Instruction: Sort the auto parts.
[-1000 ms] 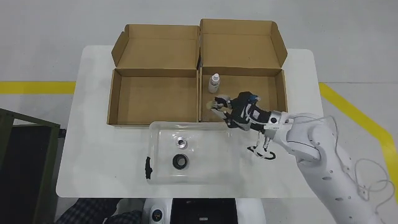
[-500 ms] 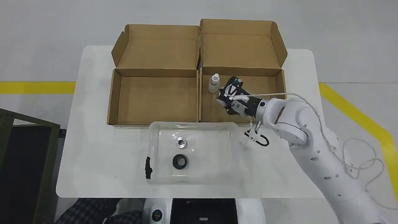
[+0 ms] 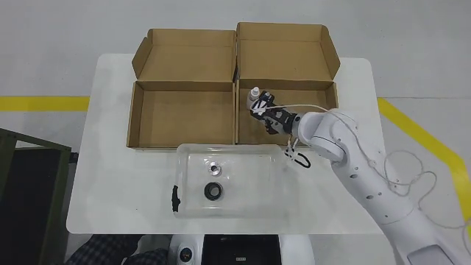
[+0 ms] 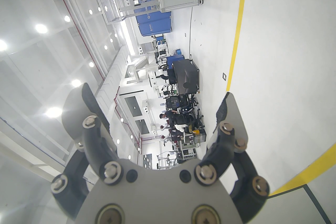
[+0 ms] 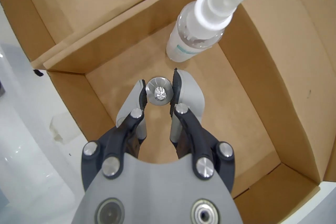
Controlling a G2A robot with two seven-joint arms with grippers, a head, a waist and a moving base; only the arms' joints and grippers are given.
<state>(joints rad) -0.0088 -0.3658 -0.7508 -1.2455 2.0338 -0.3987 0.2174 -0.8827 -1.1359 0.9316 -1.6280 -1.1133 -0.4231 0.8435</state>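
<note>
My right gripper (image 5: 158,94) (image 3: 265,112) is shut on a small round silver metal part (image 5: 158,95), held above the right cardboard box (image 3: 318,121), close to its near-left corner. A white spray bottle (image 5: 199,25) (image 3: 255,96) stands upright in that box just beyond the gripper. The left cardboard box (image 3: 182,118) has nothing in it. In the clear plastic tray (image 3: 243,202) lie a small silver ring part (image 3: 215,169) and a black ring part (image 3: 213,190). My left gripper (image 4: 157,101) is open, pointing away from the table into the room.
A thin black strip (image 3: 175,198) lies on the white table (image 3: 110,162) against the tray's left edge. Both box lids stand open at the back. A cable loop (image 3: 300,159) hangs from the right arm over the tray's right end.
The right arm has carried the silver part from above the right box's near-left part downward and toward the back, stopping beside the spray bottle.
</note>
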